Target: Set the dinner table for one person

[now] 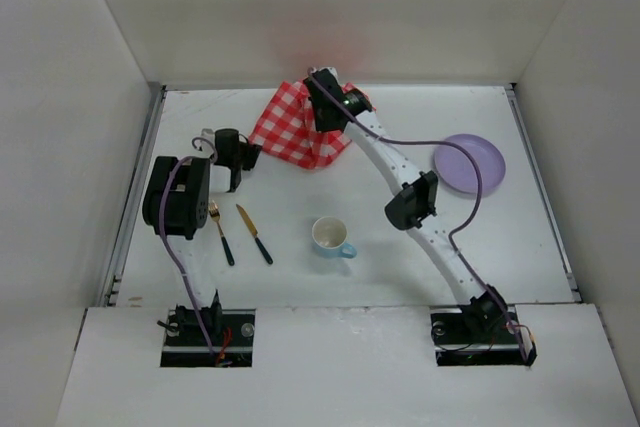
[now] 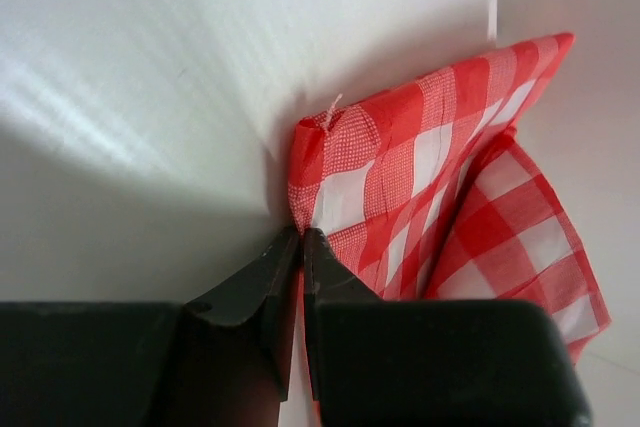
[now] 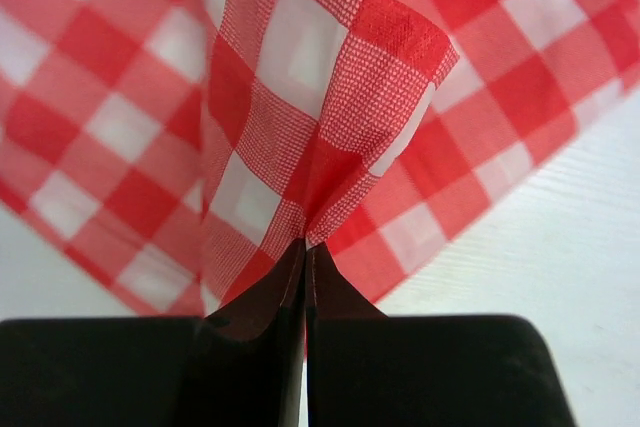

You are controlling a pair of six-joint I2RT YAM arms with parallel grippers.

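Clamps checked cloth (image 1: 295, 132), bunched at twelve o'clock on dinner table (image 1: 300, 282), between left gripper (image 2: 302, 237) and right gripper (image 3: 305, 247), both pinched shut on corners. May slip or tear if tugged unevenly.

Pinches the cloth (image 1: 295, 127) with both: left gripper (image 2: 301, 237) at 10 o'clock, elbow folded; right gripper (image 3: 305, 245) stretched toward 12.

The top camera is looking down from above and behind the arm bases, taking in the whole dinner table (image 1: 300, 197). Both wrist cameras are looking along their fingers (image 2: 250, 287), very close on the far checked cloth (image 1: 290, 127), which all three views are sharing.
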